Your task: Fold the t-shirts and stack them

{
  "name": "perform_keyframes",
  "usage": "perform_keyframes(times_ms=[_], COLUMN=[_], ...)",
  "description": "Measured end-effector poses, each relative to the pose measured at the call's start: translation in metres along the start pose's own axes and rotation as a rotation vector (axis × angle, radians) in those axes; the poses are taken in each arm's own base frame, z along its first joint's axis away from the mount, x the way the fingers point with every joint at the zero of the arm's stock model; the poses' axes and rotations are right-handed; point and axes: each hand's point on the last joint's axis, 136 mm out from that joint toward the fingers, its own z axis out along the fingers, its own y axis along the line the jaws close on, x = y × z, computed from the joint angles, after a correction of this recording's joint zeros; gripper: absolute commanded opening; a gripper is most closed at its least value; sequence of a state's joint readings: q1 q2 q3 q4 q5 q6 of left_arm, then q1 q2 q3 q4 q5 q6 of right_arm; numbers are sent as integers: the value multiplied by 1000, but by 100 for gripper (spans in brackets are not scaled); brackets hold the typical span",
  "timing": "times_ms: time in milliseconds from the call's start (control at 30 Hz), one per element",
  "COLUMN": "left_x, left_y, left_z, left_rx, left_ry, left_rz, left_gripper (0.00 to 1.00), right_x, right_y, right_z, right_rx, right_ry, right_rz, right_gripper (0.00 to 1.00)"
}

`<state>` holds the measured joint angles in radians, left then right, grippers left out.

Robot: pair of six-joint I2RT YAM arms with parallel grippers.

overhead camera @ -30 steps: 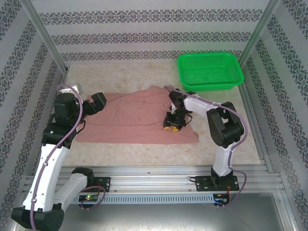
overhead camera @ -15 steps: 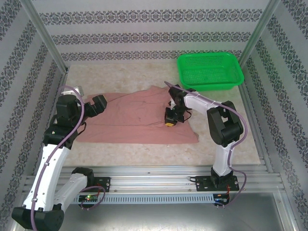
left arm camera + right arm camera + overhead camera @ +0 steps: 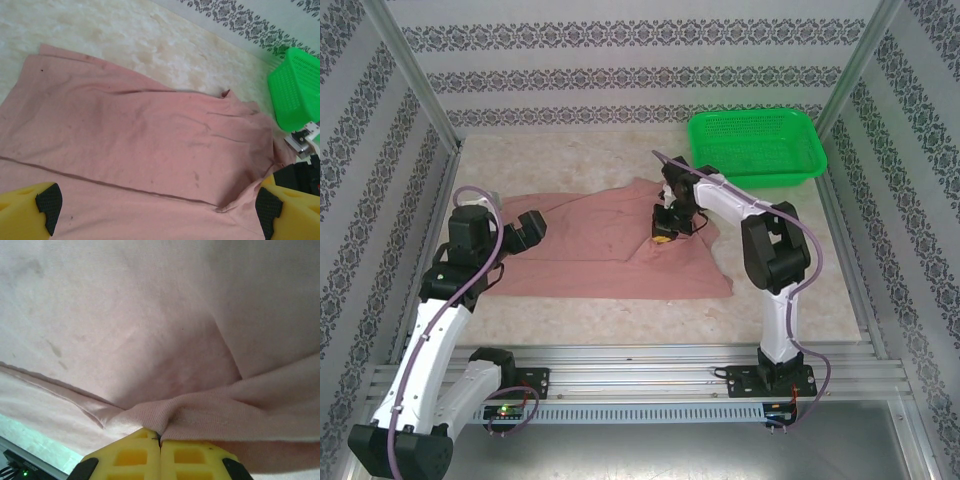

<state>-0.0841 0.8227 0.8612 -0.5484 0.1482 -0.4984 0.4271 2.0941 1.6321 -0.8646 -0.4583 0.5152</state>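
The t-shirt [image 3: 590, 250] is lying spread mid-table [image 3: 570, 160], reaching toward the left edge. The right pincer [image 3: 663, 238] is clamping a ridge of cloth; the left pincer [image 3: 532, 228] is hanging wide apart over the shirt's left end. Drawing the fold low and evenly should be keeping it flat. Bare room is lying along the far edge, left of the basket [image 3: 755, 148].

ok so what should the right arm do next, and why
Probably lift the right tool slightly and carry its pinch leftward over the flat cloth. It is shut on a bunched fold of the pink t-shirt, whose right part lies rumpled, while the left tool is open above the shirt's left side, holding nothing.
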Motion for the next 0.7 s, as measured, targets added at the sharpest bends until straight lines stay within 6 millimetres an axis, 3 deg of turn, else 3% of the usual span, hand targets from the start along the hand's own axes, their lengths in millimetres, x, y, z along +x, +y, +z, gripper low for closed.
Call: perform_keyframes(times_ms=[700], left_x=[50], left_y=[26], left_z=[17], left_rx=[-50], left_ry=[112], left_rz=[-53], left_gripper=[100], right_x=[-34], right_y=[16], right_z=[9], right_rx=[-23], right_ry=[11], right_rz=[-51], right_gripper=[7])
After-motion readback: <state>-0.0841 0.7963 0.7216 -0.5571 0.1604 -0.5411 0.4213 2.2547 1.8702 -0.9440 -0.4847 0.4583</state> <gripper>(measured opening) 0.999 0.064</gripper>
